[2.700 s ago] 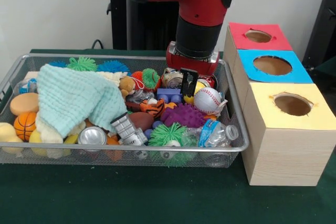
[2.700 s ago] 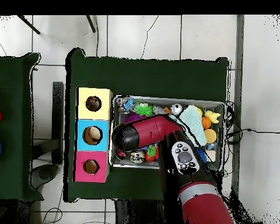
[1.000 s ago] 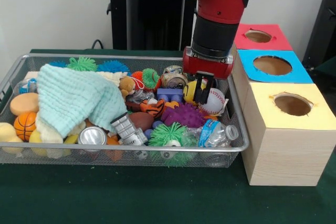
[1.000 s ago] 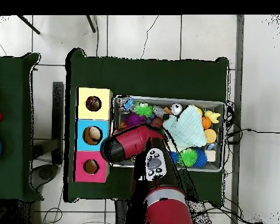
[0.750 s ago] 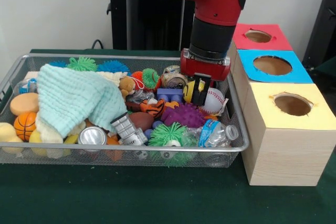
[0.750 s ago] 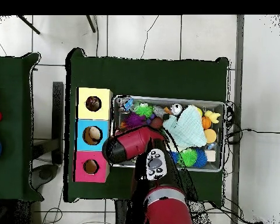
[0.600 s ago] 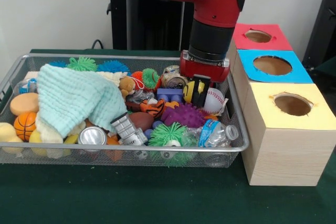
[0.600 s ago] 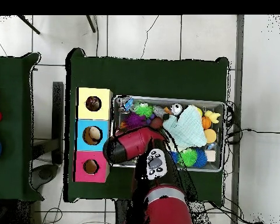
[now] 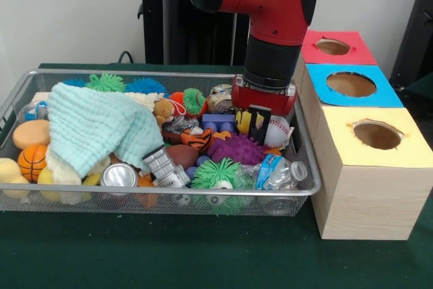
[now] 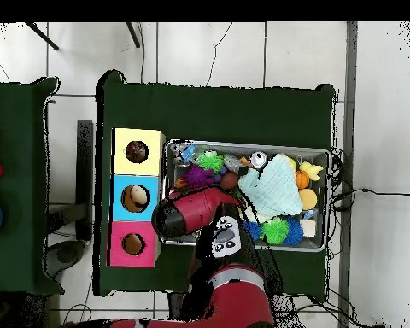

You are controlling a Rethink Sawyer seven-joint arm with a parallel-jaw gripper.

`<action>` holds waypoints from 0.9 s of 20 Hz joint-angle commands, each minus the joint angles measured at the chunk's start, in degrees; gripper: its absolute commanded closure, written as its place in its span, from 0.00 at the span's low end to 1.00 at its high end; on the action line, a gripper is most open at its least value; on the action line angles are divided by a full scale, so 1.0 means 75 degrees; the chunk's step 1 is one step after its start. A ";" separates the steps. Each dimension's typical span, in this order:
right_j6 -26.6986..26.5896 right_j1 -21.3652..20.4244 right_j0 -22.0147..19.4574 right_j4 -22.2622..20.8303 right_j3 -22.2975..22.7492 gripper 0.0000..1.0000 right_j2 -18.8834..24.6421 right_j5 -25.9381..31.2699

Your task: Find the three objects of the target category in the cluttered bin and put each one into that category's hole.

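Front view, left to right: wire bin (image 9: 20, 93) holds a basketball (image 9: 32, 161), a mint cloth (image 9: 95, 126), a can (image 9: 119, 175), a purple spiky ball (image 9: 238, 148), a crushed bottle (image 9: 279, 172) and a baseball (image 9: 276, 130). Right of the bin stand three boxes in a row: yellow box (image 9: 372, 167) nearest the camera, blue box (image 9: 352, 86) behind it, red box (image 9: 333, 48) farthest.

The overhead view shows what the front one cannot: each hole's inside. A pale round thing lies in the blue box (image 10: 137, 198); dark contents sit in the yellow box (image 10: 137, 152) and the red box (image 10: 133, 244), not identifiable. In that view the arm covers the bin's end next to the boxes, so the gripper itself is hidden there.

Gripper (image 9: 256, 124), front view only: low in the bin's right end, just left of the baseball and above the purple spiky ball. Its black fingers (image 9: 259, 121) hang down with a yellow thing (image 9: 242, 121) at their left side. Whether they pinch it, touch it or stand apart cannot be told; their spread cannot be told either.

Target category: not identifiable from the pictures. Cans, balls and the bottle all lie in the bin.
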 commanded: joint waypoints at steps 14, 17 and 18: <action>0.1275 0.1008 0.0710 0.1491 -0.0277 1.00 0.0195 -0.0242; 0.1256 0.1009 0.0742 0.1666 -0.0271 1.00 0.0187 -0.0268; 0.1242 0.1020 0.0740 0.1714 -0.0261 1.00 0.0199 -0.0295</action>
